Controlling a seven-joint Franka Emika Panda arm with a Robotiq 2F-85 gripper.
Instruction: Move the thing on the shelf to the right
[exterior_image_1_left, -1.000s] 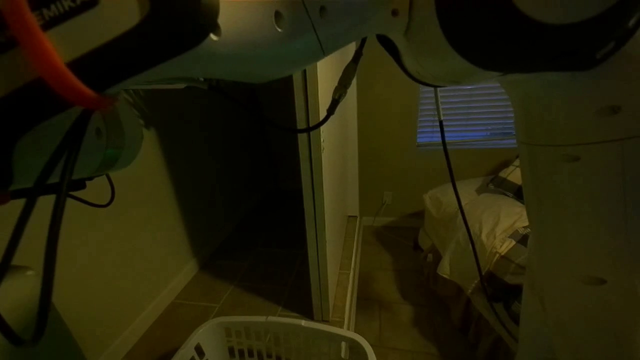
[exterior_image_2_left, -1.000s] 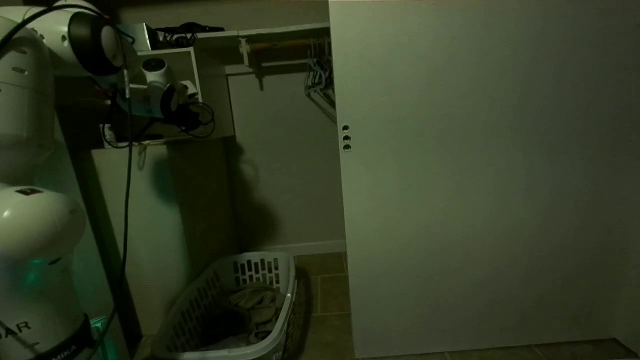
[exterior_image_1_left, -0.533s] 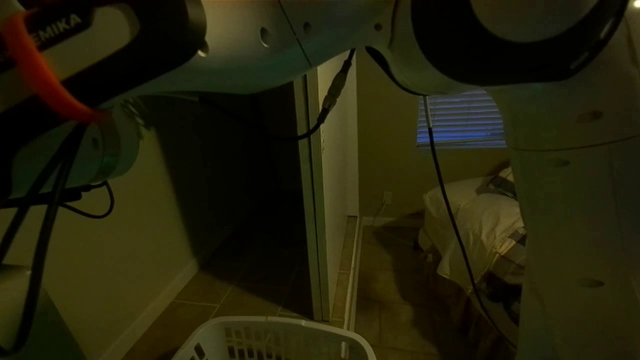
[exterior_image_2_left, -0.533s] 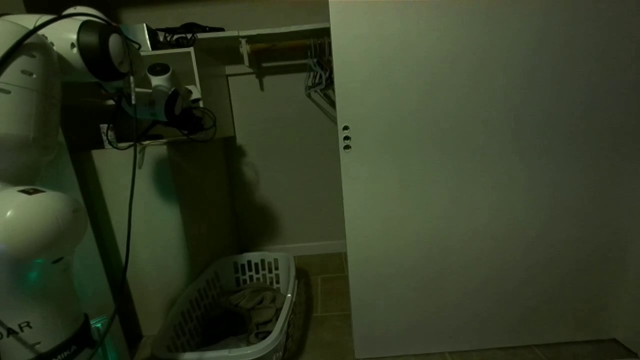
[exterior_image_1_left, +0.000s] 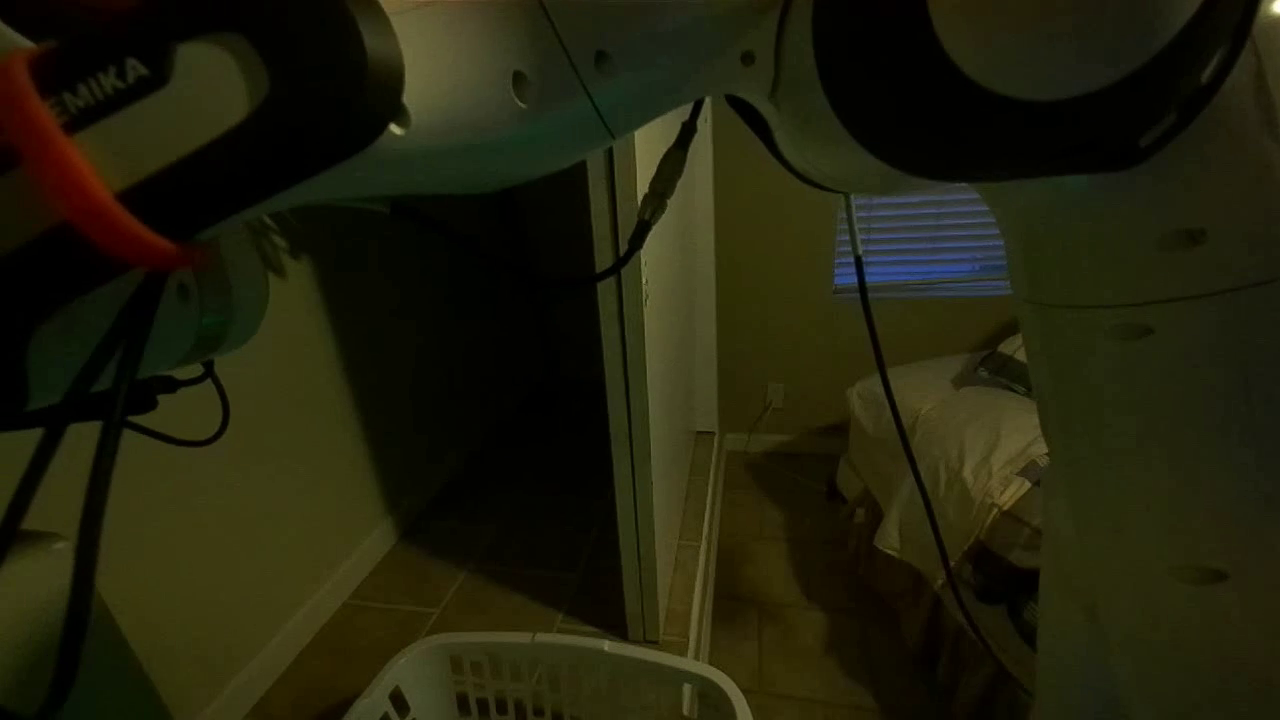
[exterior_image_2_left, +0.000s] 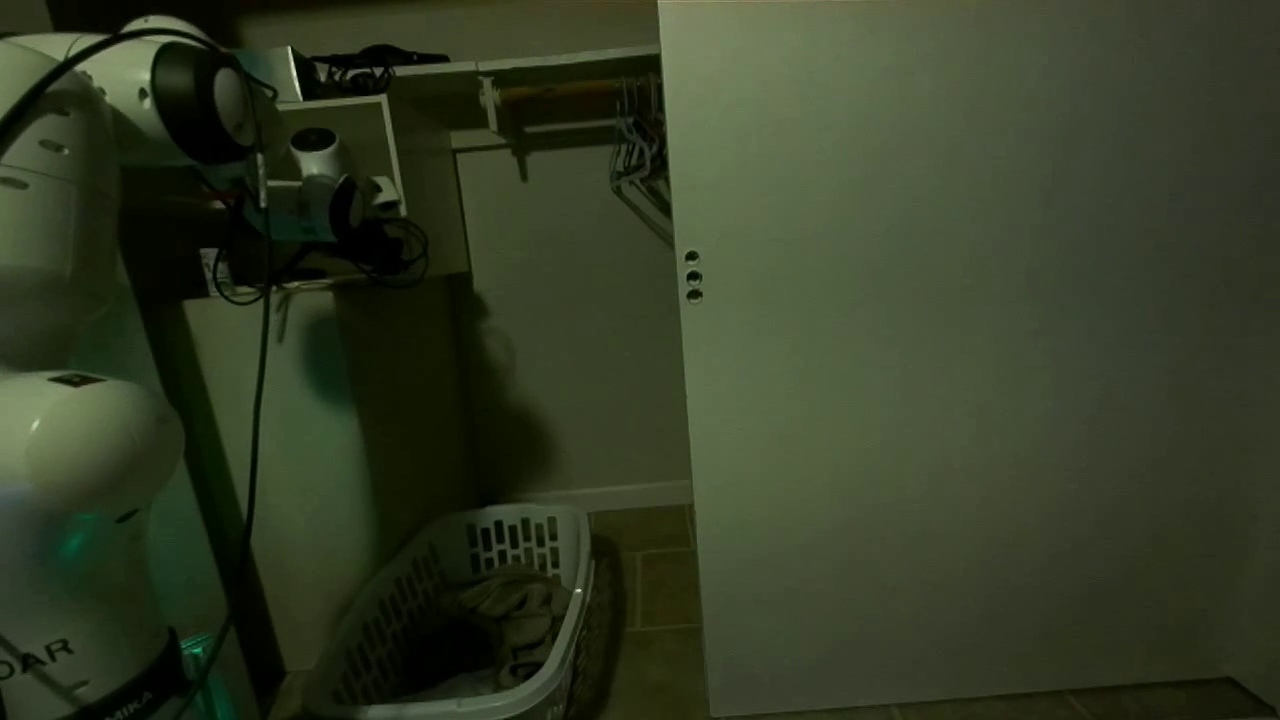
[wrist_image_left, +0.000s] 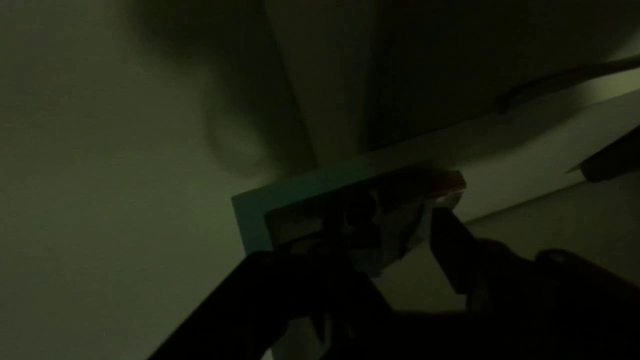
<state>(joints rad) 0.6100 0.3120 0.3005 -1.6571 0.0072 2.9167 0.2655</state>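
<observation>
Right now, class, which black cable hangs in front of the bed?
In an exterior view, the rightmost cable, which also crosses the window; the others hang farther left.

Hand (wrist_image_left: 387, 245) a dark blur in the wrist view, its base beyond the lower edge.

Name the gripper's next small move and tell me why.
I would probably let the gripper go on opening before any sideways move. In the wrist view its fingers stand apart, and a dim object with a reddish end shows at the gap between them. It is too dark to tell whether they touch it, so a wider gap seems the safest choice.
</observation>
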